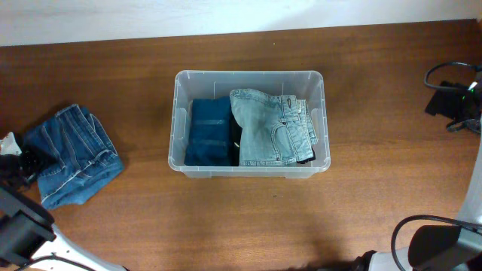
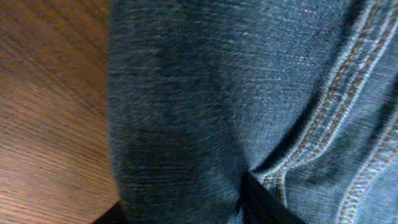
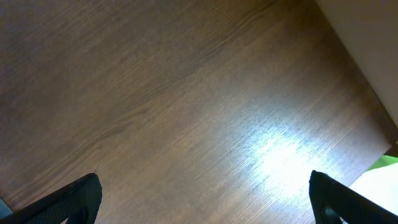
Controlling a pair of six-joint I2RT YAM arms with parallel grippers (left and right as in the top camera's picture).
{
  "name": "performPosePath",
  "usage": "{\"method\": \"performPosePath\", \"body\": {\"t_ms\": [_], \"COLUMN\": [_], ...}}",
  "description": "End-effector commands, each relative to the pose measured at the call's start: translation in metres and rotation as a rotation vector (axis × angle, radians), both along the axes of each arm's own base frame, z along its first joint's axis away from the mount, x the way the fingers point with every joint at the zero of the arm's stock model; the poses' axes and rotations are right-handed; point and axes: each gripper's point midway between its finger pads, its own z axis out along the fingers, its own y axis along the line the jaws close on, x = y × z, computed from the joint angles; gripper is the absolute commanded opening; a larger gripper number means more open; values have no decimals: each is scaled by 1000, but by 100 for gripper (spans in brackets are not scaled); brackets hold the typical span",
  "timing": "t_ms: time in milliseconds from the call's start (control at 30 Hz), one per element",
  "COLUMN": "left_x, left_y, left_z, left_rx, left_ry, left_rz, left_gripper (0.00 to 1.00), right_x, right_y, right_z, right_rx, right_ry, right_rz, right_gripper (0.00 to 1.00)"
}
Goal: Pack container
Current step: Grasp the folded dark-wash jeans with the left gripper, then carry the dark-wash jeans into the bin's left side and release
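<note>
The clear plastic container (image 1: 248,74) stands in the middle of the table. It holds a folded dark blue denim piece (image 1: 208,132) on the left and light blue jeans (image 1: 269,126) on the right. A loose pair of blue jeans (image 1: 74,154) lies on the table at the far left. My left gripper (image 1: 16,162) is at the left edge of that pair. In the left wrist view the denim (image 2: 249,93) covers the middle and right of the frame, and a fold sits pinched between my fingers (image 2: 186,208). My right gripper (image 3: 205,199) is open and empty over bare wood.
The wooden table (image 1: 248,226) runs to a white wall at the back. My right arm and its black cables (image 1: 452,102) are at the far right edge. Arm bases show at the bottom left and bottom right corners.
</note>
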Motion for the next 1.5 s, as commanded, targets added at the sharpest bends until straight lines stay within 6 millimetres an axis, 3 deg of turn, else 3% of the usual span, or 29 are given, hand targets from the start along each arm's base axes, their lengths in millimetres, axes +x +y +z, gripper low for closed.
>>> {"method": "performPosePath", "body": {"t_ms": [0, 167, 233, 300, 333, 400, 533, 633, 800, 867, 900, 967, 1000, 1100, 1233, 1467], "left_x": [5, 11, 16, 21, 27, 33, 53, 65, 74, 72, 70, 66, 65, 56, 44, 47], "left_y": [-45, -41, -37, -34, -33, -34, -60, -96, -184, -229, -269, -316, -328, -391, -455, -501], "left_z": [-23, 8, 34, 60, 86, 110, 185, 232, 312, 345, 371, 395, 399, 406, 392, 326], "left_rx": [-172, -189, -186, -169, -143, -111, -18, 29, 71, 74, 66, 28, 15, -73, -151, -141], "left_ry": [-6, 6, 4, -12, -38, -70, -186, -272, -433, -511, -581, -645, -656, -669, -613, -400], "left_rz": [-57, -56, -59, -62, -72, -86, -104, -148, -272, -346, -412, -478, -493, -577, -684, -663], "left_gripper": [34, 12, 1, 1, 1, 1, 1, 1, 1, 1, 1, 1, 1, 1, 1, 1], "right_x": [-1, -1, -1, -1, -1, -1, -1, -1, -1, -1, -1, -1, -1, -1, -1, -1], "right_y": [-3, -3, -3, -3, -3, -3, -3, -3, -3, -3, -3, -3, -3, -3, -3, -3], "right_z": [2, 2, 2, 2, 2, 2, 2, 2, 2, 2, 2, 2, 2, 2, 2, 2], "right_rx": [-11, -11, -11, -11, -11, -11, -11, -11, -11, -11, -11, -11, -11, -11, -11, -11], "right_ry": [-1, -1, -1, -1, -1, -1, -1, -1, -1, -1, -1, -1, -1, -1, -1, -1], "right_rz": [-11, -11, -11, -11, -11, -11, -11, -11, -11, -11, -11, -11, -11, -11, -11, -11], "right_gripper": [99, 99, 99, 99, 99, 99, 99, 99, 99, 99, 99, 99, 99, 99, 99, 99]}}
